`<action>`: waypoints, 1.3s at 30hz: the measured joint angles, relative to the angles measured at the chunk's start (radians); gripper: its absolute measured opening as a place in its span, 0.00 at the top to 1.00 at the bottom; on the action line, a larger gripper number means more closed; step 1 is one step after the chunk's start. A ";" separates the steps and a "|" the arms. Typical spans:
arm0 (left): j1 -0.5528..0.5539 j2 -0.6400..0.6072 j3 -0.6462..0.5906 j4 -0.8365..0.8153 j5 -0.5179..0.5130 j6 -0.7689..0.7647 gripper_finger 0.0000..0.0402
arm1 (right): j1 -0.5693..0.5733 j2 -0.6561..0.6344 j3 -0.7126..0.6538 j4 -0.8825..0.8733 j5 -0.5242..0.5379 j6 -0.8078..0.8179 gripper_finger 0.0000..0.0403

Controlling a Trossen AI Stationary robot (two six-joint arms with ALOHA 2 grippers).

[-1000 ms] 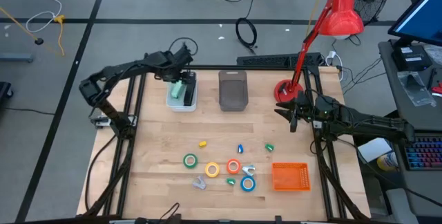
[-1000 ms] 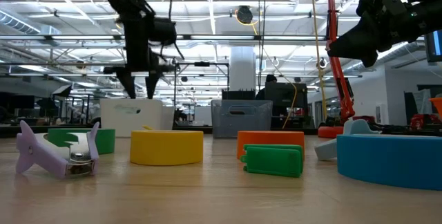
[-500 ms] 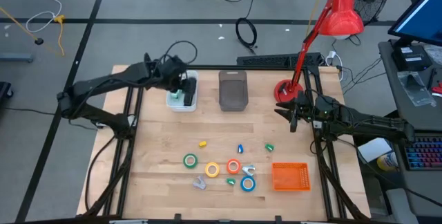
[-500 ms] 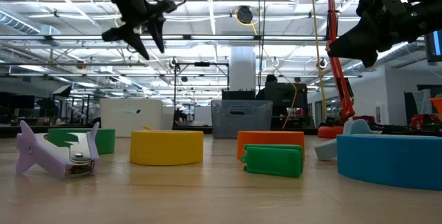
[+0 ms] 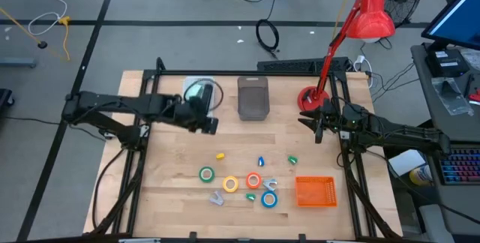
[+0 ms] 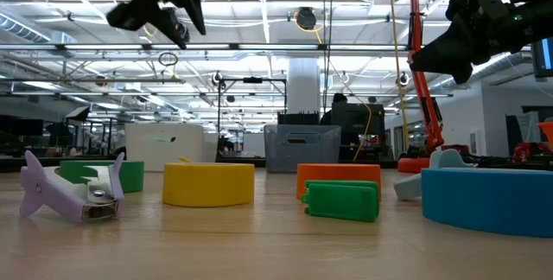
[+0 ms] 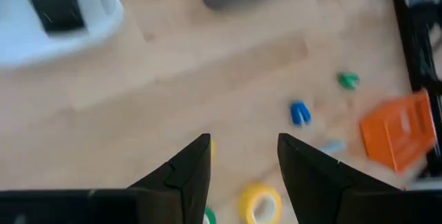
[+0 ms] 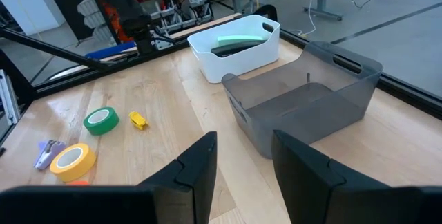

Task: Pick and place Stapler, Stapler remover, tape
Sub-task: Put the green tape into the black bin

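Observation:
My left gripper (image 5: 211,124) (image 7: 242,144) hangs open over bare table just in front of the white bin (image 8: 228,61), nothing between its fingers. A green stapler (image 8: 238,42) lies in that bin. Near the front edge lie the tape rolls: green (image 5: 206,173), yellow (image 5: 230,184), orange-red (image 5: 253,181) and blue (image 5: 268,198). A lilac stapler remover (image 6: 73,189) and a small green stapler (image 6: 341,200) lie among them. Small removers, yellow (image 5: 220,155), blue (image 5: 261,160) and green (image 5: 292,160), lie farther back. My right gripper (image 5: 318,127) (image 8: 243,141) waits open at the table's right side.
A grey bin (image 5: 253,97) stands beside the white one at the far edge. An orange basket (image 5: 315,191) sits at the near right. A red desk lamp (image 5: 309,97) stands at the far right corner. Bare wood lies between the bins and the small things.
My left gripper has risen and swung away from above the white bin toward the table's near edge, tipping from pointing straight down to a slant. The green stapler stays in the bin.

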 joint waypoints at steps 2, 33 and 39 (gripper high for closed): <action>-0.054 0.000 0.000 -0.001 0.000 -0.027 0.59 | 0.000 0.000 0.000 0.000 0.000 0.000 0.68; -0.333 0.002 -0.128 -0.024 -0.114 -0.334 0.59 | 0.000 0.000 0.000 0.000 0.000 0.000 0.68; -0.324 0.002 -0.128 -0.022 -0.125 -0.341 0.59 | 0.000 0.000 0.000 0.000 0.000 0.000 0.68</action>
